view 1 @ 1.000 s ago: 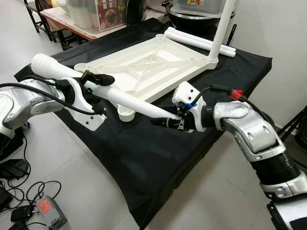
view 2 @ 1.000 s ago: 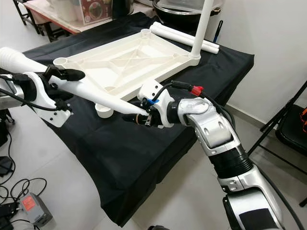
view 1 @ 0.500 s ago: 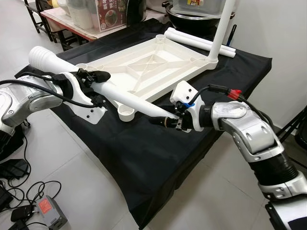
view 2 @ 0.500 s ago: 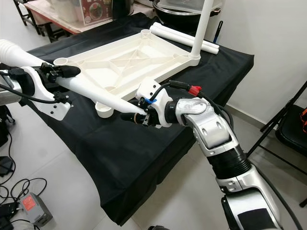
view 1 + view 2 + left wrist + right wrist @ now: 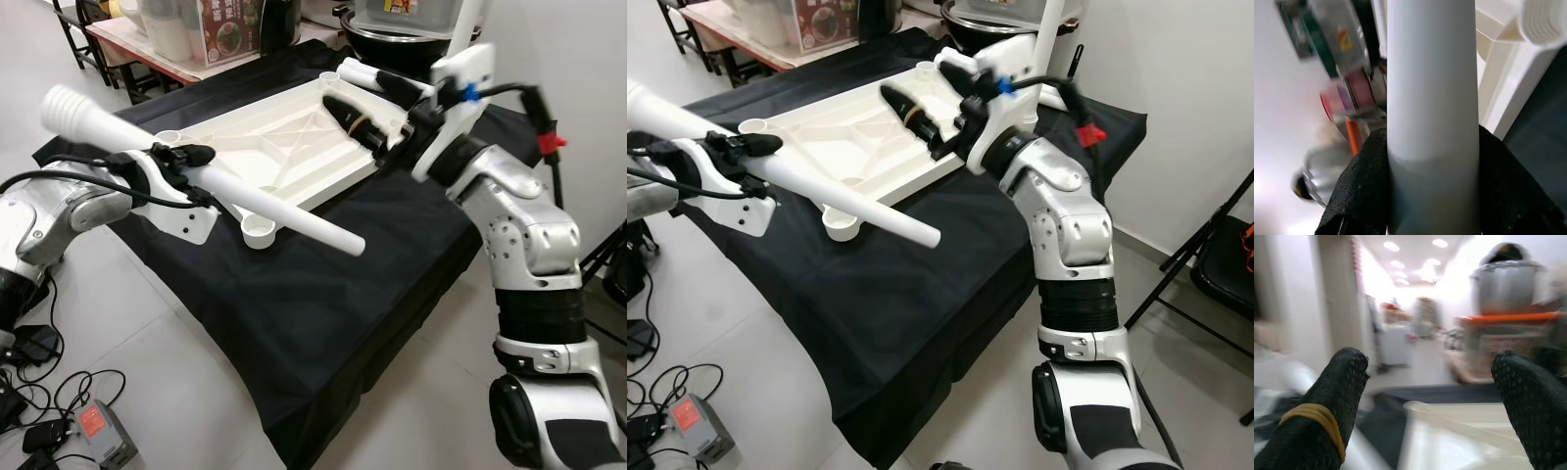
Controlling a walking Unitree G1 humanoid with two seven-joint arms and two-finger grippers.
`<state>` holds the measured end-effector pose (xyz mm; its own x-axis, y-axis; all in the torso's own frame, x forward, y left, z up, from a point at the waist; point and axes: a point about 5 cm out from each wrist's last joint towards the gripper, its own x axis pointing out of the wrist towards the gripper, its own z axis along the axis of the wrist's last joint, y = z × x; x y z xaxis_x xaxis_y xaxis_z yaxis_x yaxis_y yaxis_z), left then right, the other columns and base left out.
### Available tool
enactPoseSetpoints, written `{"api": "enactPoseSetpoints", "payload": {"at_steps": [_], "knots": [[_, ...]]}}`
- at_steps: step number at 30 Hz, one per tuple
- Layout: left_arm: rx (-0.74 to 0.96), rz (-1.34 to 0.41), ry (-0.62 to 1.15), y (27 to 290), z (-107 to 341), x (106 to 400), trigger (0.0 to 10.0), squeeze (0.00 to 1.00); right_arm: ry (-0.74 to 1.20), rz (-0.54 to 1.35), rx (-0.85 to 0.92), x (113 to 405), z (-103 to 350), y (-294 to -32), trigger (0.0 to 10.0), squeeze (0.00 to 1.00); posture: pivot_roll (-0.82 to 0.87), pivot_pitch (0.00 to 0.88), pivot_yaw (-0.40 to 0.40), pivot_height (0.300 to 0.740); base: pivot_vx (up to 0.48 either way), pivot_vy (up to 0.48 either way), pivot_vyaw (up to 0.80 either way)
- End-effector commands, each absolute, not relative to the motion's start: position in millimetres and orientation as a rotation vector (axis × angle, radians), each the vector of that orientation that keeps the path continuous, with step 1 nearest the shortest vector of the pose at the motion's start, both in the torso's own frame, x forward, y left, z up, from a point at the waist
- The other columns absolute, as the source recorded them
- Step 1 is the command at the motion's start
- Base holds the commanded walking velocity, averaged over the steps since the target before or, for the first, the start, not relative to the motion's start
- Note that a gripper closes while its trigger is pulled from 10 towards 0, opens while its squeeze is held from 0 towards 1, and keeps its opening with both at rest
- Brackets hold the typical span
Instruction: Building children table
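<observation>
— Where's the long white plastic table leg (image 5: 245, 196)?

— Clamped in the left claw (image 5: 181, 162), slanting over the black-draped counter (image 5: 323, 294), beside the upturned white plastic tabletop (image 5: 284, 137).

— And the right claw (image 5: 358, 122)?

— Raised above the tabletop — fingers spread apart, holding nothing.

White table leg (image 5: 245, 196), white tabletop (image 5: 294, 147), black cloth (image 5: 323, 294).
</observation>
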<state>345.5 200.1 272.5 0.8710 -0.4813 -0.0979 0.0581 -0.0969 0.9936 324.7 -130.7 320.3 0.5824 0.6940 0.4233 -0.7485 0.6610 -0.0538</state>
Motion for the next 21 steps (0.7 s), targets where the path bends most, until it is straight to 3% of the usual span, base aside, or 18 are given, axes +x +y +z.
{"api": "enactPoseSetpoints", "payload": {"at_steps": [1, 2, 3, 5, 8, 11, 13, 15, 16, 19, 21], "knots": [[1.298, -0.364, -0.257, 208, 268, 349, 5.2, 0.00, -0.404, 1.040, 0.186, 306, 313, -113, 10.0, 0.49, -0.03, 0.071, -0.027, 0.740, 0.000, 0.000, 0.00], [1.097, -0.321, -0.228, 206, 262, 350, 10.0, 0.00, -0.373, 1.099, 0.207, 299, 306, -106, 10.0, 0.00, -0.03, 0.072, -0.027, 0.740, 0.000, 0.000, 0.00], [0.893, -0.298, -0.212, 199, 256, 349, 10.0, 0.00, -0.345, 1.128, 0.238, 293, 297, -100, 10.0, 0.00, -0.03, 0.073, -0.025, 0.740, 0.000, 0.000, 0.00], [0.647, -0.265, -0.196, 191, 250, 348, 10.0, 0.00, -0.317, 1.139, 0.298, 289, 288, -92, 10.0, 0.00, -0.03, 0.077, -0.023, 0.740, 0.000, 0.000, 0.00], [0.400, -0.239, -0.223, 177, 249, 344, 10.0, 0.00, -0.300, 1.118, 0.355, 289, 281, -86, 10.0, 0.00, -0.02, 0.078, -0.021, 0.740, 0.000, 0.000, 0.00], [0.286, -0.279, -0.255, 166, 252, 339, 10.0, 0.00, -0.297, 1.050, 0.366, 297, 279, -87, 10.0, 0.00, -0.02, 0.079, -0.023, 0.740, 0.000, 0.000, 0.00], [0.120, -0.456, -0.336, 142, 260, 324, 10.0, 0.00, -0.294, 0.957, 0.422, 310, 282, -95, 10.0, 0.00, -0.02, 0.080, -0.028, 0.740, 0.000, 0.000, 0.00], [0.120, -0.456, -0.336, 142, 260, 324, 10.0, 0.00, -0.294, 0.957, 0.422, 310, 282, -95, 10.0, 0.00, -0.02, 0.080, -0.028, 0.740, 0.000, 0.000, 0.00], [0.073, -0.564, -0.379, 133, 264, 313, 10.0, 0.00, -0.294, 0.940, 0.421, 314, 283, -99, 10.0, 0.00, -0.01, 0.083, -0.029, 0.740, 0.000, 0.000, 0.00], [0.039, -0.691, -0.421, 125, 268, 300, 10.0, 0.00, -0.294, 0.955, 0.409, 315, 284, -104, 10.0, 0.00, -0.01, 0.082, -0.030, 0.740, 0.000, 0.000, 0.00], [0.014, -0.877, -0.424, 120, 268, 279, 10.0, 0.00, -0.287, 1.090, 0.290, 306, 287, -120, 10.0, 0.00, -0.01, 0.083, -0.031, 0.740, 0.000, 0.000, 0.00]]}}
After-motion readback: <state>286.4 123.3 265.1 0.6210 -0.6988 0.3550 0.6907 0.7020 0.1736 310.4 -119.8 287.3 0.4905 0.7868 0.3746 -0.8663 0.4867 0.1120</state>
